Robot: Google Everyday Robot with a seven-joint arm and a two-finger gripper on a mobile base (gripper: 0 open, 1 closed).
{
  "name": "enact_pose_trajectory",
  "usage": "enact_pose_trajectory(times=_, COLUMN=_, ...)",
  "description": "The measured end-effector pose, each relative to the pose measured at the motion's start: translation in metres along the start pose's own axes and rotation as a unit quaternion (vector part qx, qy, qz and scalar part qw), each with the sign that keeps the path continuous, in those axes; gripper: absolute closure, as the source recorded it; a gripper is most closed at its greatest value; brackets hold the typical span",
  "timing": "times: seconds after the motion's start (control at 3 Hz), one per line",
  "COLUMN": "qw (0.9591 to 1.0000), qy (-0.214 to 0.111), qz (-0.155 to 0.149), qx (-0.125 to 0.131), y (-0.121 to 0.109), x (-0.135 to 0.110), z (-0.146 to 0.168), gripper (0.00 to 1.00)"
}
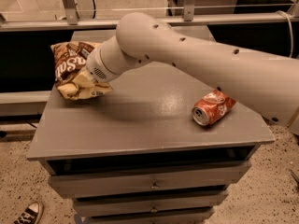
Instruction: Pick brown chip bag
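Grey drawer cabinet (140, 125) seen from above, w/ a thick white robot arm (210, 64) reaching from the right edge to the upper left of the frame. The gripper (95, 75) is pressed into the lower end of the brown chip bag (69, 65), which lies at the cabinet top's upper-left corner, its tan end crumpled against the wrist. The gripper is clamped on the bag. A dented red-orange soda can (212, 108) lies on its side at centre right, well apart. The step in hand is judged to be securing the bag: a firm hold on bunched foil should be confirmed, then a slow, straight lift made so the crinkly bag isn't dragged off the edge
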State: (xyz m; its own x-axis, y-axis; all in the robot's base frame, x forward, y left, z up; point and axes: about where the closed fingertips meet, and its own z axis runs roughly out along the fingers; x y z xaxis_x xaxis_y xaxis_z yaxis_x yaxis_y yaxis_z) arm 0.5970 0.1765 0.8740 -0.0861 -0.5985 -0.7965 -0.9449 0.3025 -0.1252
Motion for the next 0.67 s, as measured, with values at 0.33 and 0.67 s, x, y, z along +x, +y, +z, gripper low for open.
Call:
enact_pose_trajectory(times=0.33, qw=0.9972, qy=-0.075, qz=-0.003, qx=-0.002, y=-0.008, x=-0.027, z=-0.017, gripper=1.0)
enact_pose_trajectory(times=0.67, qw=0.9882, qy=-0.152, qz=-0.018, qx=-0.003, y=-0.02, x=-0.052, z=-0.046, gripper=1.0)
